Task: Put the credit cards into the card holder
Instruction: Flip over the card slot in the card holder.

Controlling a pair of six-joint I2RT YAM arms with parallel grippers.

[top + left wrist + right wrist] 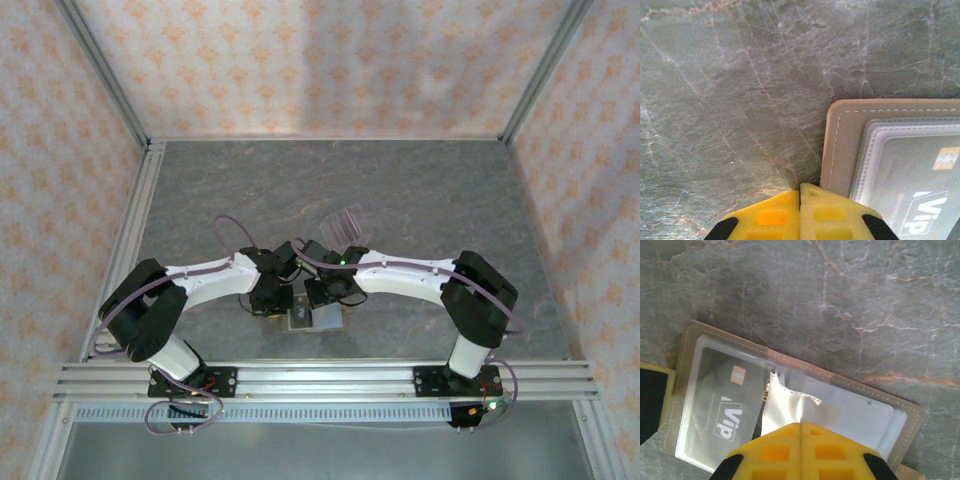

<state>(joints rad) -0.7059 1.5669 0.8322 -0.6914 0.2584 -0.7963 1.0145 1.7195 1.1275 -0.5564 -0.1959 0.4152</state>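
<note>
Left fingers (825, 215) sit closed at a corner of the open card holder (842, 150) on the desk (740, 75), we note, while right fingers (775, 450) pinch its clear sleeve flap (790, 405) beside a pocketed credit card (725, 395).

The card holder (840, 150) lay opened flat on the table (450, 200), close to its near edge, between the two arms. One card (722, 400) sat inside the holder's half towards the left gripper (800, 187), whose tips met the holder's outer edge. The right gripper (801, 426) hung over the holder's middle. The slotted stand (347, 225) stood behind the holder, apart from it
</note>
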